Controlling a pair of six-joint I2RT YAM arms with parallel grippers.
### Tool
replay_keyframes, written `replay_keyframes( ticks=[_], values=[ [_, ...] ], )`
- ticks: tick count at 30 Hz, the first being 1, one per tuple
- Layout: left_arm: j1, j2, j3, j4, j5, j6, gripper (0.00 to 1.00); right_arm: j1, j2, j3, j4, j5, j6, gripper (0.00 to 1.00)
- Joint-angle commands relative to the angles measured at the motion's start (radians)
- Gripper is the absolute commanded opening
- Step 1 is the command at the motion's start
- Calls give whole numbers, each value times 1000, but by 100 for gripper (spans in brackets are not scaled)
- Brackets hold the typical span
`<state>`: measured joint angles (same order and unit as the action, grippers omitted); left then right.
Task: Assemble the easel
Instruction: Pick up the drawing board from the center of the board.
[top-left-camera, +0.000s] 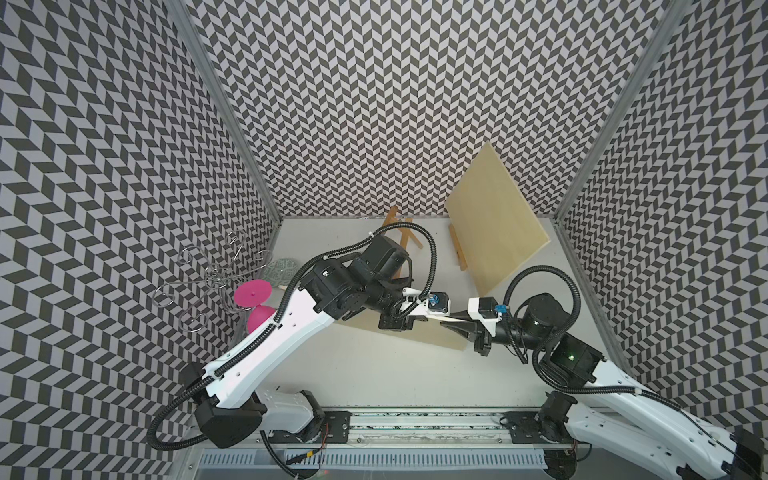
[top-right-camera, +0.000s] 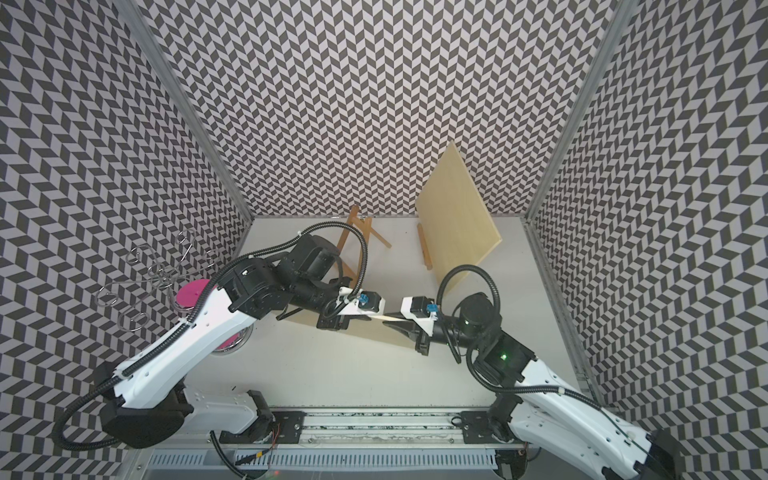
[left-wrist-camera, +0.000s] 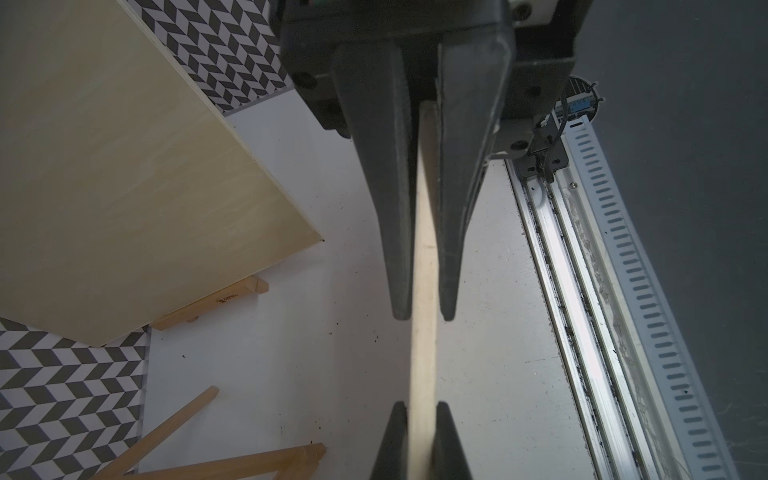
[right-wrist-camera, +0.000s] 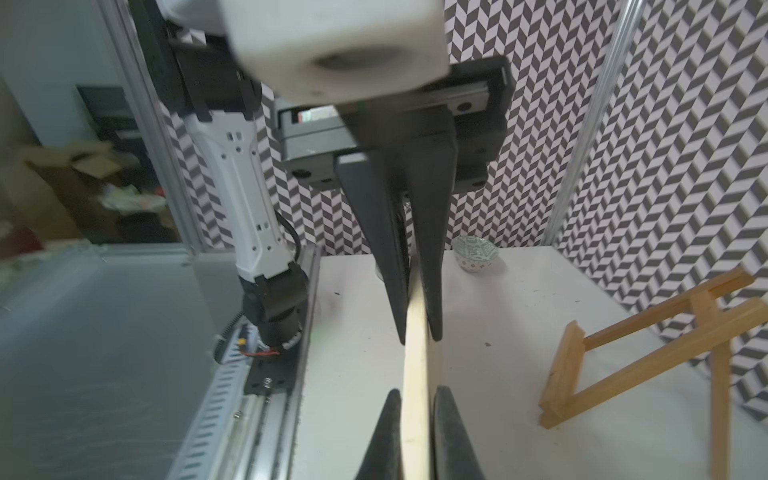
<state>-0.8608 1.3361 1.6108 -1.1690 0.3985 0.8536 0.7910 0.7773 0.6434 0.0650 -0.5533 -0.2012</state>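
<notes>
Your left claw (top-left-camera: 410, 320) and right claw (top-left-camera: 446, 328) are both clamped on one wooden panel (top-left-camera: 432, 337). The easel frame (top-left-camera: 401, 237) stands well apart; assembly appears largely outstanding.

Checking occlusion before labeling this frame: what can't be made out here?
- held board: left end under the left arm in both top views; edge-on in wrist views.
- easel frame: lower part behind that arm in top views; cut by the right wrist view's edge.
- bowl, pink object: partly behind that arm; pink object's identity unclear.
- wooden strip: partly under the leaning panel; contact unclear.
</notes>
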Motion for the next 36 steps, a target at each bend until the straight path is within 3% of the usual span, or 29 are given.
replay_keyframes(
  ticks=[1,4,5,9,12,16,21,27,32,36],
  values=[
    [11,-47,-6,119,-7,-55,0,7,-26,5,-45,46,100,1],
    [11,-58,-18,141,-3,-79,0,7,-28,8,-80,71,137,0],
    [9,-67,-26,150,0,-93,5,10,-28,14,-96,91,153,0],
    [8,-145,-117,301,-28,-205,38,16,-52,16,-119,173,218,0],
    [10,-239,-216,465,-60,-331,53,17,-62,34,-145,205,245,0],
    [10,-391,-366,718,-194,-529,64,19,-21,104,-255,220,240,0],
    [11,-575,-504,892,-392,-782,68,60,22,183,-365,231,251,0],
    [10,-738,-641,890,-563,-1020,67,141,85,283,-535,342,248,2],
    [11,-843,-752,915,-579,-1100,67,250,140,344,-620,470,248,5],
    [10,-890,-796,921,-588,-1123,67,291,188,391,-666,499,256,8]
  ],
)
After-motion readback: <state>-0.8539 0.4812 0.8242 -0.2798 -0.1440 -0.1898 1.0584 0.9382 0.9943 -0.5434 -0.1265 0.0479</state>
